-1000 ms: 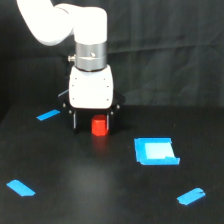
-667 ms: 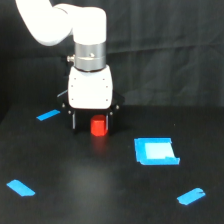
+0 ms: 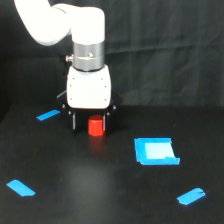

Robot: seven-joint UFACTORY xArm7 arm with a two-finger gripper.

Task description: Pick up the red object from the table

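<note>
Directly below a white robot arm, a small red object (image 3: pixel 96 126) sits between the two dark fingers of the gripper (image 3: pixel 90 123), with one finger (image 3: pixel 74 121) on the exterior view's left and the other close against the object's right side. Whether the jaws are pressing on the object or only standing beside it cannot be told from this view, and whether its base rests on the black table (image 3: pixel 75 200) or hangs just above it is also unclear. By the look of it, the object is a short, solid cylinder, probably light and stiff, unlikely to crush or bend; its smooth round side may slip if the fingers meet it off-centre, so the best hold is across its middle, on opposite sides of the curved wall. Around it the tabletop has generous open room. A blue tape strip (image 3: pixel 48 115) lies to the exterior view's left, a blue square (image 3: pixel 156 151) lies to the right and nearer the camera, and two more blue strips (image 3: pixel 21 187) (image 3: pixel 190 196) lie well apart near the front. Nothing stands above the gripper but the arm itself, so a straight lift looks unobstructed.
</note>
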